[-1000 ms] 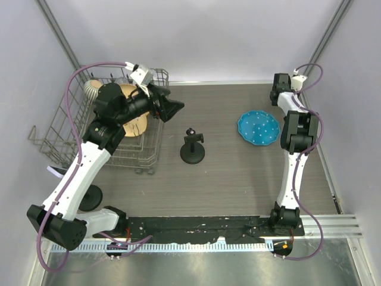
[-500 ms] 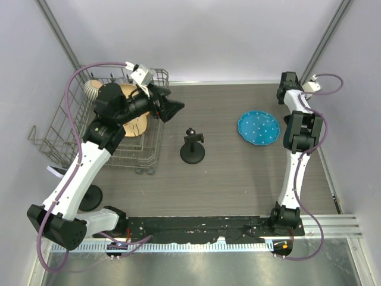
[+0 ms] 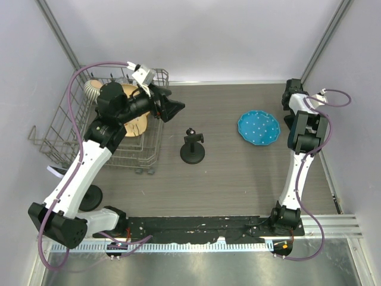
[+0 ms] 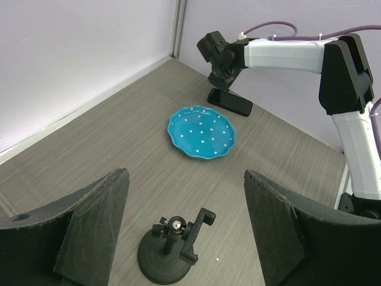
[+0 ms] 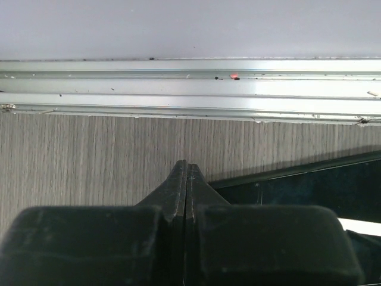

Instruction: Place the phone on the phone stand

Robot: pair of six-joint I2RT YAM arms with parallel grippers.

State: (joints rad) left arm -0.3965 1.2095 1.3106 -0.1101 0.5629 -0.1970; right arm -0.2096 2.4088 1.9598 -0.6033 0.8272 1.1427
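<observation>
The black phone lies flat on the table near the far right corner, beyond the blue plate. It also shows in the right wrist view; in the top view the right arm hides it. My right gripper is shut and empty, its tips just above the phone's far end, also seen from above. The black phone stand stands mid-table, its clamp empty. My left gripper is open and empty, held high over the rack's right edge, facing the stand.
A blue dotted plate lies between stand and phone. A wire dish rack with wooden items stands at the left. A metal rail runs along the wall close behind the phone.
My right wrist has turned and shifted slightly rightward, over the phone. The left arm, the stand and the plate have not moved.
</observation>
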